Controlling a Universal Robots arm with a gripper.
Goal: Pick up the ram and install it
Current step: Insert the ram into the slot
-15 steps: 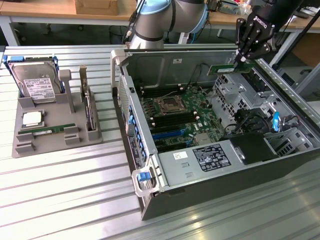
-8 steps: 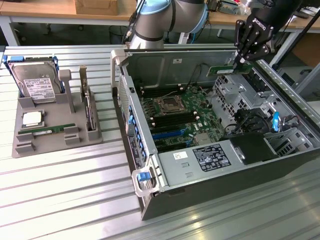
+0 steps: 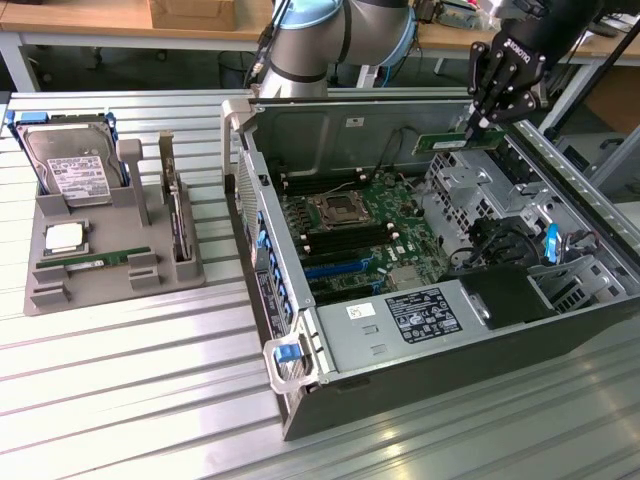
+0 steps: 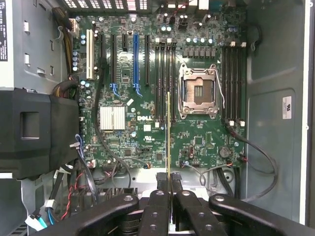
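While hovering over the green motherboard (image 4: 197,142), clenching the long thin green ram stick (image 4: 168,132) in the black gripper (image 4: 170,194) — mid-carry, not seated — wants squaring to 1 black slot (image 4: 163,83).

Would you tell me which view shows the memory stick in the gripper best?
The exterior view: the memory stick shows its long green side in the gripper. The wrist view sees it edge-on, a thin line between the fingers.
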